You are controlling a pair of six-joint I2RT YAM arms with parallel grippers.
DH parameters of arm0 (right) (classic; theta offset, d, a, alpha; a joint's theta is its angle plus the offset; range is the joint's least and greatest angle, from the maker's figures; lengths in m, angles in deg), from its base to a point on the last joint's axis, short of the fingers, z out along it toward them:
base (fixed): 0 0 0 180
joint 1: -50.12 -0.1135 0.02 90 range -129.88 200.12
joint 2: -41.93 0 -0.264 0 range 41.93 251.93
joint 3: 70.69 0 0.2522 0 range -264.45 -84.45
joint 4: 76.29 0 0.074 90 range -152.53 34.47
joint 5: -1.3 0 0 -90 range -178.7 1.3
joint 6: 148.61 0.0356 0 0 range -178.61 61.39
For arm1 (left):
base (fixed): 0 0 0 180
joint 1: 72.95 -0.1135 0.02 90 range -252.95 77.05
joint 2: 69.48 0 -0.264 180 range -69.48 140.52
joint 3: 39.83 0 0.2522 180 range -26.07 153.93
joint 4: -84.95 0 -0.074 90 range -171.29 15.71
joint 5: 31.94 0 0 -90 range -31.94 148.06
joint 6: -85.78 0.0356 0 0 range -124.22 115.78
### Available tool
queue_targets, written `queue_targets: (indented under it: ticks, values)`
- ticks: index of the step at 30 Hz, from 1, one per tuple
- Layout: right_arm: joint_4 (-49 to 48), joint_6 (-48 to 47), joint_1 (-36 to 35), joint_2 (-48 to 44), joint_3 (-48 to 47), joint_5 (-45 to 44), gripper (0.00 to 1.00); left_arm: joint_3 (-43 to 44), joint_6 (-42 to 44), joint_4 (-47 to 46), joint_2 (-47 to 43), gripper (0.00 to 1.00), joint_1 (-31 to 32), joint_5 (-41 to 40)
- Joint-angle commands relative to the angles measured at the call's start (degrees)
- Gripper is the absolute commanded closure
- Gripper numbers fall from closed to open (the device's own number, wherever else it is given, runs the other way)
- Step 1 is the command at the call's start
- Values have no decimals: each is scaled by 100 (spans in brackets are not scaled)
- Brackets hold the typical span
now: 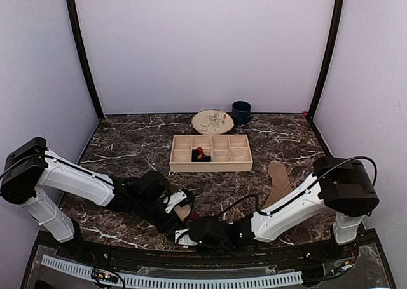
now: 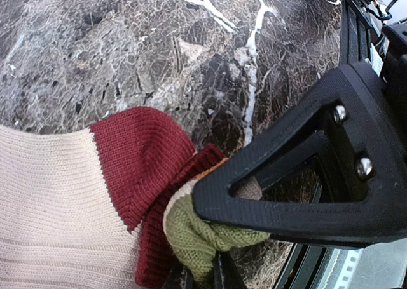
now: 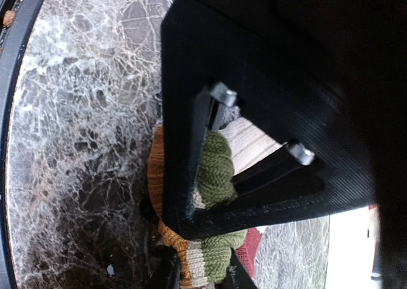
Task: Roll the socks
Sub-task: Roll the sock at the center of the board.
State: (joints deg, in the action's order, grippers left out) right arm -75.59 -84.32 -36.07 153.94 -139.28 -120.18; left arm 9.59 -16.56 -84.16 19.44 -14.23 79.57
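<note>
Dark veined marble tabletop [image 1: 127, 143] bears a cream, maroon, olive and orange striped knit sock [image 2: 140, 155], its end clamped in the closed left gripper [image 2: 202, 277], the right gripper [image 3: 197, 273] straddling it just beside, grip unclear; the crowded pair could collide or tug fabric free.

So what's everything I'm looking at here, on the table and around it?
striped sock: one; cream, maroon, green and orange; near edge, between the grippers
tan sock: one; plain tan; flat on the table's right side
black sock: one; black with red; in a tray compartment, left of centre
tray: one; pale wood; table centre
plate: one; pale wood, round; behind the tray
mug: one; dark blue; right of the plate
table: one; dark marble, white veins
left gripper: one; black; pinching the striped sock
right gripper: one; black; at the same sock, grip unclear
</note>
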Motion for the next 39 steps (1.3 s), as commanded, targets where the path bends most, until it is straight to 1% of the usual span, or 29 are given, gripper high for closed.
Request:
queue_targets:
  ticks: [1,5,7,10,14,18,23,27,33,39]
  values:
    - [389,116,83,251,-81,258,82,-165,-148,638,-63,96,-13,-355]
    - [505,193,119,260,-128,406,85,-275,-421,501,-218,84,-115,-590]
    - [567,246,152,289,-172,486,85,-356,-577,397,-339,72,-147,-724]
    - [659,306,189,359,-240,552,86,-465,-768,292,-534,60,-183,-978]
    - [786,394,230,418,-324,630,87,-559,-932,184,-711,50,-194,-1216]
    - [915,570,320,372,-389,819,88,-675,-1128,94,-919,45,-196,-1523]
    - [1180,868,493,289,-524,1260,88,-918,-1364,-123,-1385,42,-201,-2046]
    - [1459,1086,628,322,-742,1667,88,-1144,-1513,-342,-1879,41,-194,-2308]
    - [1846,1376,868,428,-1075,2330,89,-1512,-1712,-734,-2517,40,-194,-2488]
    - [2114,1621,1109,476,-1404,3107,89,-1679,-1885,-725,-2688,40,-195,-2665]
